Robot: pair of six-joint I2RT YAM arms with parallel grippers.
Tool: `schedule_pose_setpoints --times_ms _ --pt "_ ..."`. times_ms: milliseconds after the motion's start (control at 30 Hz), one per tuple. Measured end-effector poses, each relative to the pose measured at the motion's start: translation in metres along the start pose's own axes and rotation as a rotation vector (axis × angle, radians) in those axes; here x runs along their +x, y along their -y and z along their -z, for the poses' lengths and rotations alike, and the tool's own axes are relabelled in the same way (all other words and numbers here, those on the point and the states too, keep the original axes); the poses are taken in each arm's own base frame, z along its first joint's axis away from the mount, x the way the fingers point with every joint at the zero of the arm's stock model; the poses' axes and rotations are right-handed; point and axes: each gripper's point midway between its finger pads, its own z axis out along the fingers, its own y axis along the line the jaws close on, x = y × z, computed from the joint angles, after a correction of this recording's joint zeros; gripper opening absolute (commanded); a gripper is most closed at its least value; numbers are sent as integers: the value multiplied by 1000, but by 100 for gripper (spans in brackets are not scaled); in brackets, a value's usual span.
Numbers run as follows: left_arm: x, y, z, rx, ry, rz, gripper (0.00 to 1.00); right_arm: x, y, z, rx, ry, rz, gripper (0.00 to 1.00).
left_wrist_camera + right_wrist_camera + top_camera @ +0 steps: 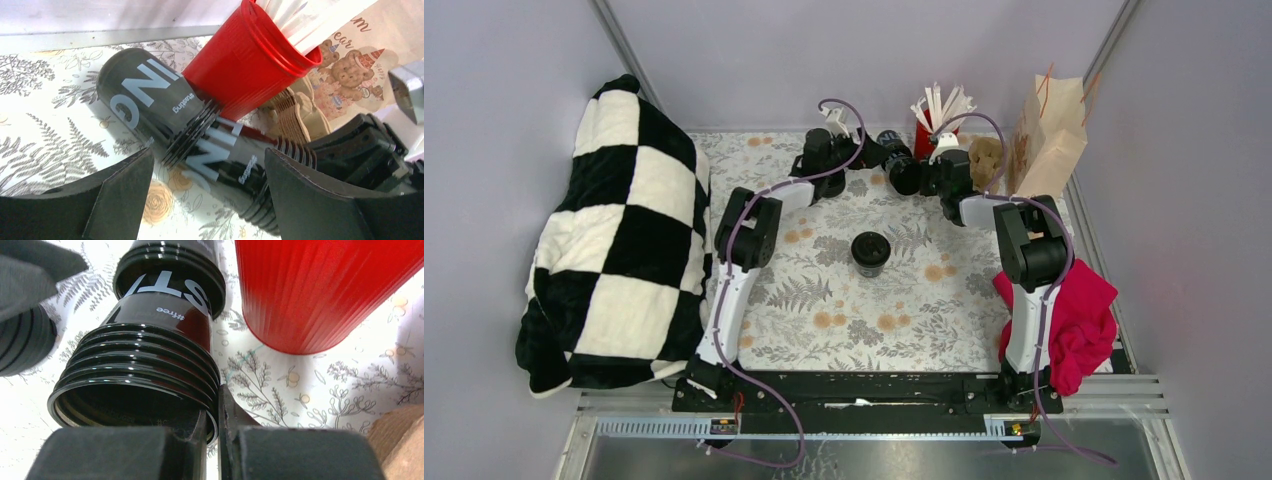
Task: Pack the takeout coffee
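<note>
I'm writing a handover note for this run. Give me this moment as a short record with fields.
takeout coffee: upright, lidded, mid-table, untouched
stack of black cups: on its side, next to the red cup of white sticks
right gripper: shut on the stack's open rim
left gripper: open, jaws facing the stack
paper bag: standing at the far right
packed: not yet

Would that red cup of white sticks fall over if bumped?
Probably: the red cup narrows toward its base and the white sticks poke out high, so it looks top-heavy. Its thin ribbed wall likely flexes if squeezed.
</note>
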Motion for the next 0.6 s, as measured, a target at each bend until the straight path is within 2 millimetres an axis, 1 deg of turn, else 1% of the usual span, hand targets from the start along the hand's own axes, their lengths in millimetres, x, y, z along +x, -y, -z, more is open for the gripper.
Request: schedule_pose_setpoints --times_ms 100,200,300,367,433,500,600 --pt "3 -2 -9 15 22 13 84 9 2 2 4 -14 -2 0" --pt "10 -1 -17 23 29 30 83 9 2 2 5 -15 -2 0" --pt "14 1 -20 24 39 34 83 9 3 5 12 -15 -11 0" --pt "16 3 -21 19 53 11 84 13 3 15 18 -29 -25 0" --pt "25 0 -18 -11 48 -14 84 18 2 31 23 -49 -45 0" --pt "34 -6 -13 -52 36 -39 84 16 1 46 32 -57 -63 0" --pt "37 -12 -10 -102 38 -84 81 10 2 68 54 -53 -88 0"
